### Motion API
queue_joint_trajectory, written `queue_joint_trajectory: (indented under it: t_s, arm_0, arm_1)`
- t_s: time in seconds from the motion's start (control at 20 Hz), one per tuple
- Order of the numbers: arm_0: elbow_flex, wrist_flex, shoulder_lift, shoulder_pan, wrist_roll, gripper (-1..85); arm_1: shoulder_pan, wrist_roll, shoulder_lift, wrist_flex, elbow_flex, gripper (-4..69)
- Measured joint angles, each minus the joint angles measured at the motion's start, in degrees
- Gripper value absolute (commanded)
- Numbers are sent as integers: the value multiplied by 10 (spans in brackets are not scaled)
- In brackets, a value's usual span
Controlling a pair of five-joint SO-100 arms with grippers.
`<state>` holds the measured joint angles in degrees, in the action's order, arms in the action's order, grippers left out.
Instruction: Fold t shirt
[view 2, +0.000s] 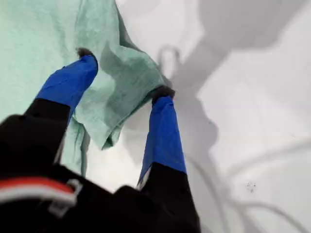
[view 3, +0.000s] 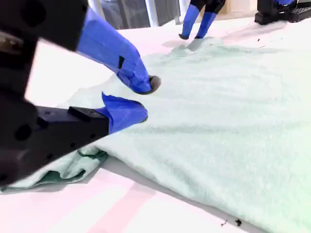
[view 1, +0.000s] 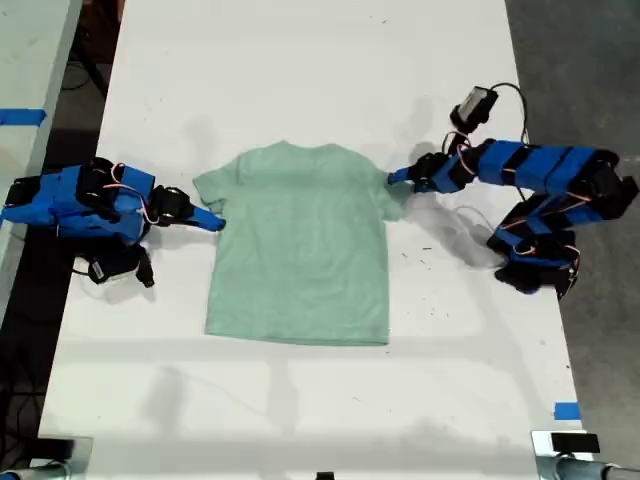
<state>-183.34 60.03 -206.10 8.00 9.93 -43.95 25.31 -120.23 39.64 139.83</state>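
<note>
at the exterior view's left, my second gripper sits at one sleeve, jaws parted only narrowly, tips just over the cloth, nothing pinched yet. between the arms the t shirt lies flat on the white table, neck to the view's top, hem to its bottom. at the right, my first gripper straddles the other sleeve's edge, jaws wide, holding nothing; each arm is nearest its own sleeve.
</note>
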Motion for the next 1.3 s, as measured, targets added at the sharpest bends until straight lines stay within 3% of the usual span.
queue_joint_trajectory:
  t_s: [0.05, 0.15, 0.45, 0.65, 0.85, 0.9, 1.0, 1.1, 1.2, 1.3]
  arm_0:
    - [0, 0, 0, 0, 0, 53]
    - [0, 0, 0, 0, 0, 53]
    - [0, 0, 0, 0, 0, 53]
    - [0, 0, 0, 0, 0, 53]
    - [0, 0, 0, 0, 0, 53]
    - [0, 0, 0, 0, 0, 53]
    - [0, 0, 0, 0, 0, 53]
    - [0, 0, 0, 0, 0, 53]
    - [0, 0, 0, 0, 0, 53]
    - [0, 0, 0, 0, 0, 53]
  arm_1:
    - [0, 0, 66, 29, -53, 11]
    - [-4, 0, 166, 92, -161, 12]
    - [2, 24, 109, 156, -225, 12]
    - [98, 66, 228, 247, -493, 11]
    - [193, 81, 432, 248, -715, 9]
    - [213, 81, 480, 248, -757, 35]
    - [243, 82, 547, 248, -804, 259]
    - [256, 82, 553, 258, -806, 272]
    - [249, 82, 523, 288, -804, 251]
    - [214, 82, 434, 338, -770, 15]
